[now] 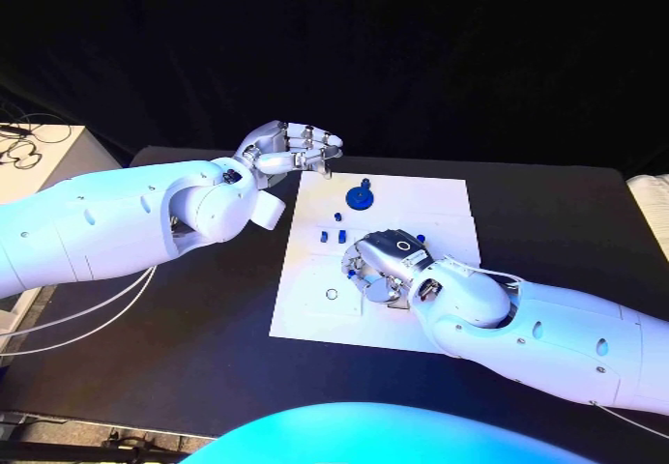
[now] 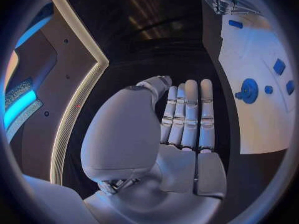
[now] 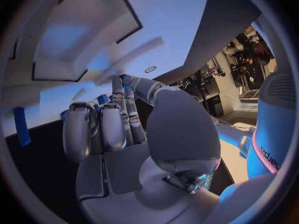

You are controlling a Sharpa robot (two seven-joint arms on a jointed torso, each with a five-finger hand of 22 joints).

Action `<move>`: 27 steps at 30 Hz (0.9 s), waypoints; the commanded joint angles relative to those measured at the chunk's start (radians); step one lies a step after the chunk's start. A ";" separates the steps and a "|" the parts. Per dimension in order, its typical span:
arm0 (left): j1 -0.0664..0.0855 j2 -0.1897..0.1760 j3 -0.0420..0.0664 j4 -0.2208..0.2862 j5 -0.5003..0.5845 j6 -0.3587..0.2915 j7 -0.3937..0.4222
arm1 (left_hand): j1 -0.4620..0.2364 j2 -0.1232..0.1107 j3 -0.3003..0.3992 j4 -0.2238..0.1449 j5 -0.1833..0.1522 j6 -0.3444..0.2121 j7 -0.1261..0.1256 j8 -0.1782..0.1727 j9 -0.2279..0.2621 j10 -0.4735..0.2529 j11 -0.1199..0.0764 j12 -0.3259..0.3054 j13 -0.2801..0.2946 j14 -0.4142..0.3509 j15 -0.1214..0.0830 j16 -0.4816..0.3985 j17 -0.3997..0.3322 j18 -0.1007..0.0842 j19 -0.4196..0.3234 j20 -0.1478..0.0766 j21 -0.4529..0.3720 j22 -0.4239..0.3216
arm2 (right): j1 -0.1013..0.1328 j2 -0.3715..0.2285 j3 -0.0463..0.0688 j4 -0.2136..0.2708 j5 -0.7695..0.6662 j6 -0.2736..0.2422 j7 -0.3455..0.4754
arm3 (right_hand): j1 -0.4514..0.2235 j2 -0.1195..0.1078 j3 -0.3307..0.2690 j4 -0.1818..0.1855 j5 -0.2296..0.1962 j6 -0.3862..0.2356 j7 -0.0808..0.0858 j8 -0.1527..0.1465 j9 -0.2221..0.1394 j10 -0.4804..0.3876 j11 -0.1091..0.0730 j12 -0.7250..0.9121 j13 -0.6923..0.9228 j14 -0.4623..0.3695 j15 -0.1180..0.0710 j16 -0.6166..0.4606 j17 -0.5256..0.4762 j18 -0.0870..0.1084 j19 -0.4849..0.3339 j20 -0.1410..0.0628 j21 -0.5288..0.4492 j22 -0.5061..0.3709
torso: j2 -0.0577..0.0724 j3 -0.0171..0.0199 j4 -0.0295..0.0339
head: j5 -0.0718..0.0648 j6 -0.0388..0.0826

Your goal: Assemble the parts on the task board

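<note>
The white task board (image 1: pixel 419 208) lies flat in the middle of the black bench (image 1: pixel 558 222). On its far part stands a blue toothed gear (image 1: pixel 362 198) with a small blue piece just above it; the left wrist view shows the same gear (image 2: pixel 249 90) with a small blue round part just beside it. Nearer on the board, left of centre, two small blue pegs (image 1: pixel 332 235) stand side by side. A small ring-shaped hole (image 1: pixel 334 294) marks the board's near left part. The left wrist view shows more small blue parts on the board, about five in all counting the gear.

The right hand (image 1: pixel 387 263) hovers over the middle of the board, fingers curled above the surface just right of the two pegs. In the right wrist view its fingers (image 3: pixel 102 127) bend inward with small blue pieces near the fingertips (image 3: pixel 102 99); whether it grasps one of them cannot be told. A blue peg (image 3: pixel 21 126) also stands off to one side in that view.

The left hand (image 1: pixel 290 150) hovers just off the board's far left corner, holding nothing; in its wrist view the fingers (image 2: pixel 190 114) lie straight and close together, released.
</note>
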 commanded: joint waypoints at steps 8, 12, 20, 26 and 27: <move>0.002 0.000 0.001 0.001 0.006 0.015 0.006 | -0.002 0.001 -0.001 -0.004 0.003 0.004 0.004 -0.005 -0.002 0.002 0.004 -0.006 -0.002 -0.007 0.001 -0.006 0.000 0.009 0.000 0.004 -0.006 -0.002 | -0.006 -0.009 -0.007 -0.005 -0.009 0.040 0.017 | -0.050 -0.027 -0.033 0.016 0.002 -0.024 0.011 0.001 0.006 -0.045 -0.005 -0.010 -0.011 0.039 0.008 0.014 -0.001 -0.006 -0.017 0.013 -0.024 0.034 | -0.001 -0.0001 0.0001 | -0.004 0.000; 0.002 -0.001 0.001 0.000 0.006 0.016 0.005 | -0.002 0.001 -0.001 -0.004 0.003 0.004 0.004 -0.005 -0.002 0.002 0.004 -0.006 -0.002 -0.007 0.001 -0.006 0.000 0.009 0.000 0.004 -0.006 -0.002 | -0.006 -0.012 -0.007 -0.004 -0.006 0.019 0.015 | -0.062 -0.049 -0.032 0.023 0.003 -0.050 0.023 -0.014 0.002 -0.119 0.013 -0.010 -0.025 0.036 0.023 0.017 -0.005 0.005 -0.044 0.026 -0.073 -0.007 | -0.001 0.0000 0.0012 | -0.006 0.001; 0.002 -0.002 0.001 -0.002 0.007 0.018 0.002 | -0.001 0.002 -0.001 -0.005 0.003 0.003 0.005 -0.006 -0.002 0.003 0.005 -0.008 -0.002 -0.007 0.001 -0.007 0.000 0.010 -0.001 0.005 -0.007 -0.002 | -0.005 -0.026 -0.007 0.009 0.011 -0.067 0.017 | -0.031 -0.075 -0.145 0.036 0.008 -0.148 0.020 -0.080 -0.021 -0.312 0.049 0.017 -0.034 -0.059 0.056 -0.081 -0.178 0.053 -0.181 0.060 -0.303 -0.187 | -0.001 -0.0004 0.0004 | -0.007 0.006; 0.002 -0.002 0.001 -0.005 0.009 0.020 0.001 | -0.001 0.002 -0.001 -0.005 0.003 0.003 0.005 -0.007 -0.002 0.002 0.005 -0.009 -0.002 -0.007 0.002 -0.007 0.000 0.010 -0.001 0.005 -0.007 -0.002 | -0.001 -0.056 -0.006 0.040 0.020 -0.100 0.013 | 0.011 -0.061 -0.221 0.059 0.012 -0.149 0.020 -0.095 -0.029 -0.356 0.054 0.059 -0.030 -0.073 0.061 -0.077 -0.202 0.057 -0.189 0.066 -0.330 -0.202 | -0.002 -0.0004 -0.0002 | -0.011 0.010; 0.002 -0.002 0.001 -0.006 0.009 0.020 0.001 | -0.001 0.002 -0.001 -0.005 0.003 0.003 0.005 -0.007 -0.002 0.002 0.005 -0.009 -0.002 -0.007 0.002 -0.007 0.000 0.010 -0.001 0.005 -0.007 -0.002 | 0.001 -0.064 -0.006 0.049 0.023 -0.101 0.012 | 0.011 -0.061 -0.221 0.059 0.012 -0.149 0.020 -0.095 -0.029 -0.356 0.054 0.059 -0.030 -0.073 0.061 -0.077 -0.202 0.057 -0.189 0.066 -0.330 -0.202 | -0.002 -0.0005 0.0000 | -0.012 0.010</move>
